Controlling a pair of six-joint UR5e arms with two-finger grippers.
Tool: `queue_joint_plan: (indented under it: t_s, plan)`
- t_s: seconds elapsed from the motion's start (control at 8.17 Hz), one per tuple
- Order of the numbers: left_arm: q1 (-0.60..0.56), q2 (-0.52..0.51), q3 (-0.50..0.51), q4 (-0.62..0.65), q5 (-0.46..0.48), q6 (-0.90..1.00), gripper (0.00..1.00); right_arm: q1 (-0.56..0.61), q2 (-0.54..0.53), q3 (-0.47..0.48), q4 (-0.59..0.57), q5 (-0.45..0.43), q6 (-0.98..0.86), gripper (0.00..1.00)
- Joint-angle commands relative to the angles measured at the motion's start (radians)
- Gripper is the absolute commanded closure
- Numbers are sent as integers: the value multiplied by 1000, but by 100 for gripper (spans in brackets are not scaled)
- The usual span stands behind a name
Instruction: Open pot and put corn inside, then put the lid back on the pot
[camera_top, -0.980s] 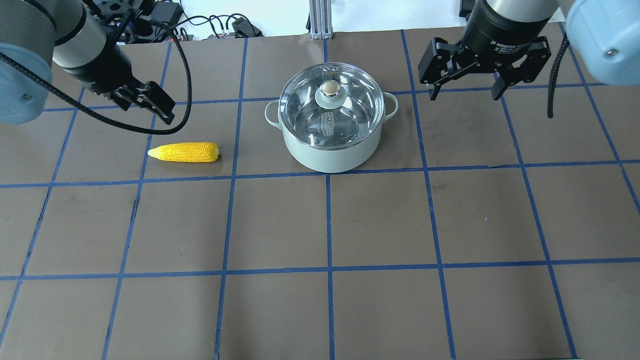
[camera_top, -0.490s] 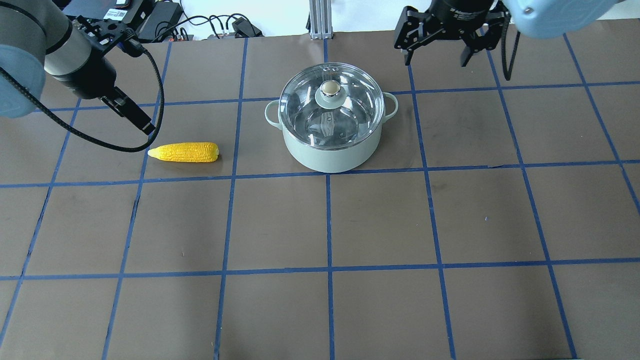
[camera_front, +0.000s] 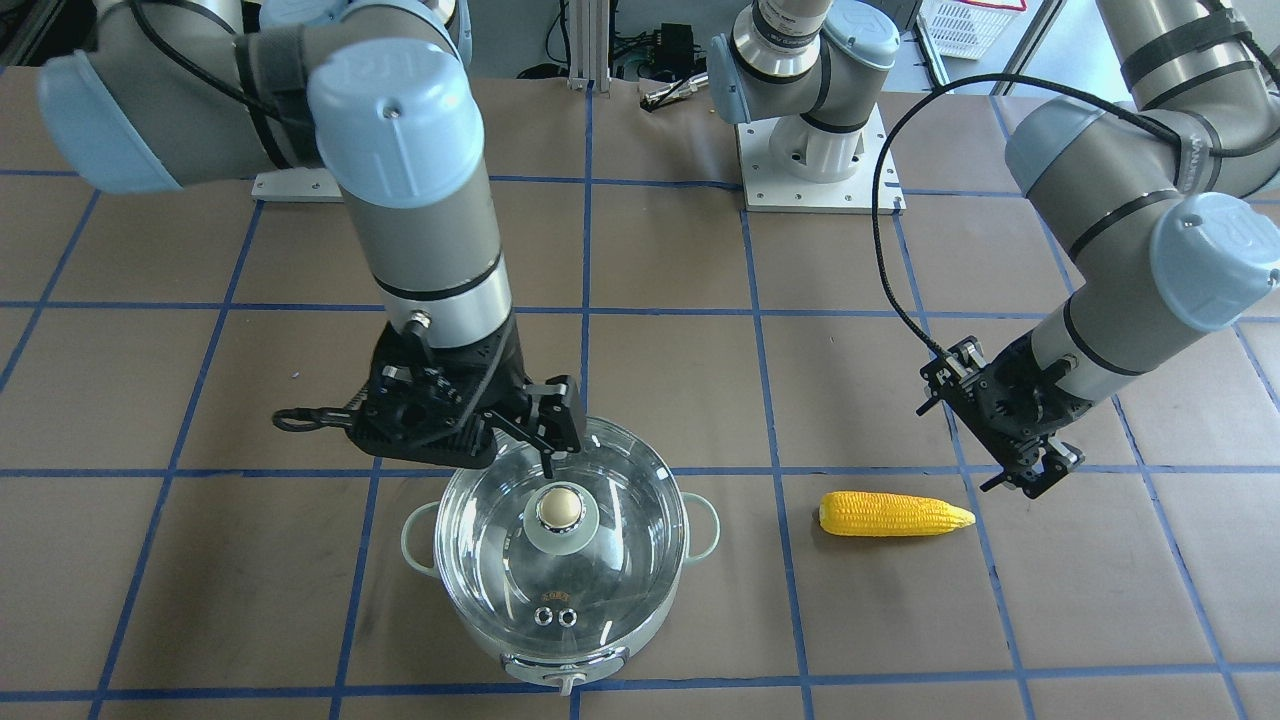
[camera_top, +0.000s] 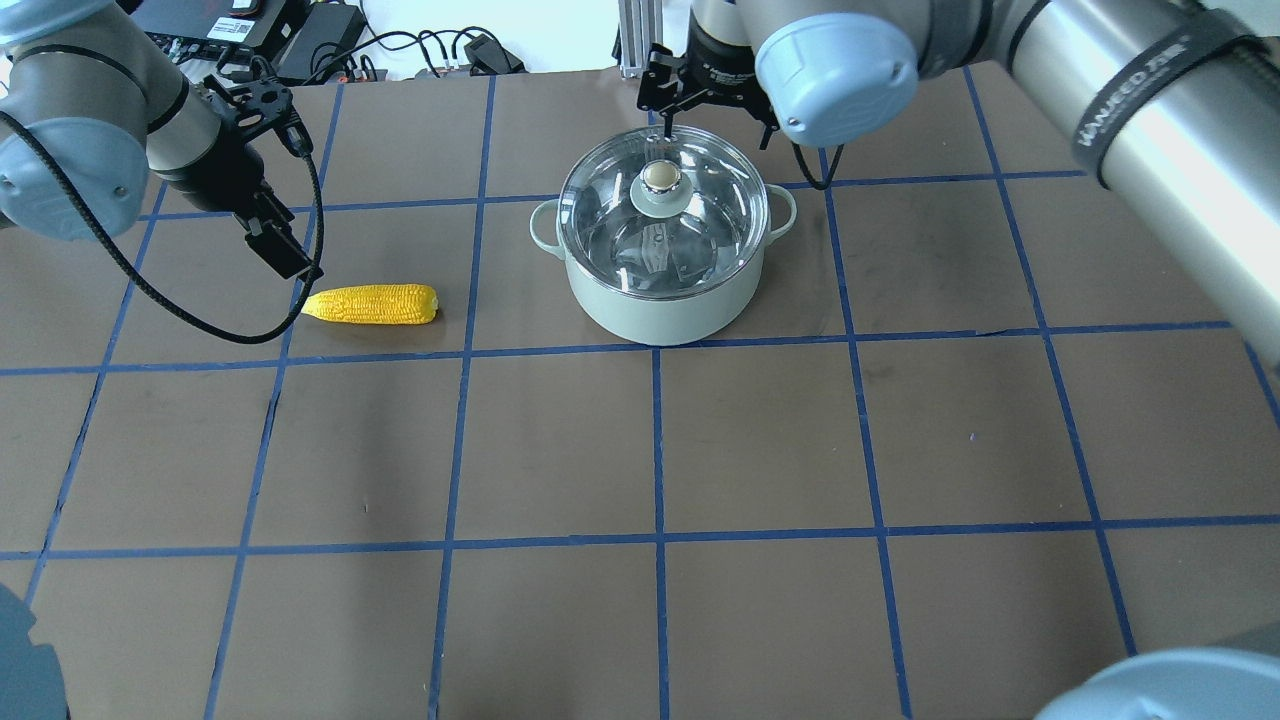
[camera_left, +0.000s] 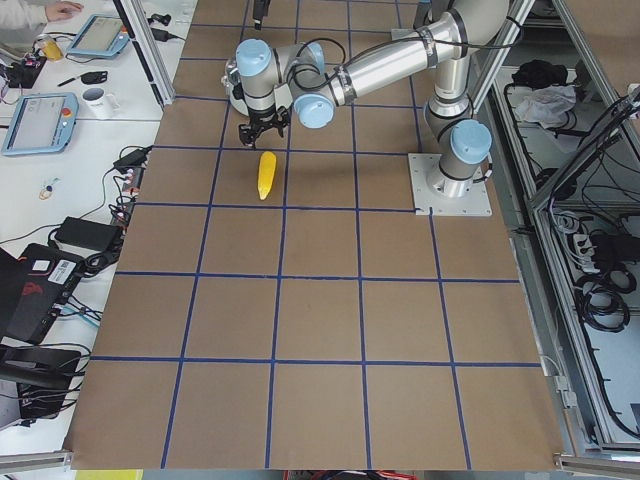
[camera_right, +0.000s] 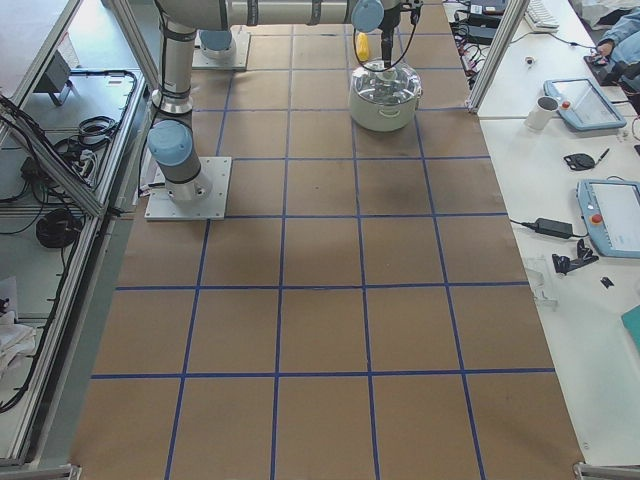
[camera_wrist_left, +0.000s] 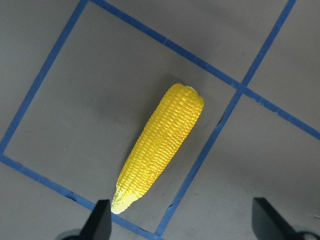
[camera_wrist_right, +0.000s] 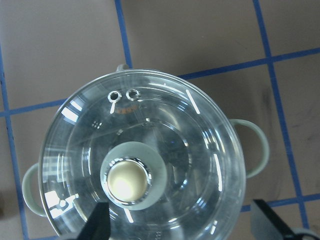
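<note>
The pot (camera_top: 655, 300) stands on the table with the clear glass lid (camera_top: 700, 215) on it, its cream knob (camera_top: 660, 177) in the centre. My right gripper (camera_top: 714, 120) hangs open above the lid's far edge. In the right wrist view the knob (camera_wrist_right: 128, 182) lies close to the left fingertip (camera_wrist_right: 101, 222). The yellow corn (camera_top: 372, 304) lies left of the pot, pointed end to the left. My left gripper (camera_top: 284, 248) is open high above that tip. The left wrist view shows the corn (camera_wrist_left: 161, 154) between and ahead of the fingers.
The brown table (camera_top: 760, 440) has a blue tape grid. Cables and boxes (camera_top: 330, 30) lie beyond its far edge. The right arm's long link (camera_top: 1150, 110) crosses the upper right. The pot's two loop handles (camera_top: 782, 212) stick out sideways.
My right gripper has swung from the right side leftwards to above the lid's far edge. My left gripper has moved down and towards the corn's pointed tip. Pot, lid and corn have not moved.
</note>
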Motion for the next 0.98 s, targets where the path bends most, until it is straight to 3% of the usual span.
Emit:
queue_joint_plan:
  t_s: [0.0,0.61,0.86]
  plan:
    - [1,-108,-1,92,-19,213,0,57,102,-2,-133,-12,87,0]
    - [1,-210,-2,105,-20,344,0,59,149,1,-178,-30,6,0]
    - [1,-232,-2,105,-20,344,0,72,149,2,-168,-33,-10,15]
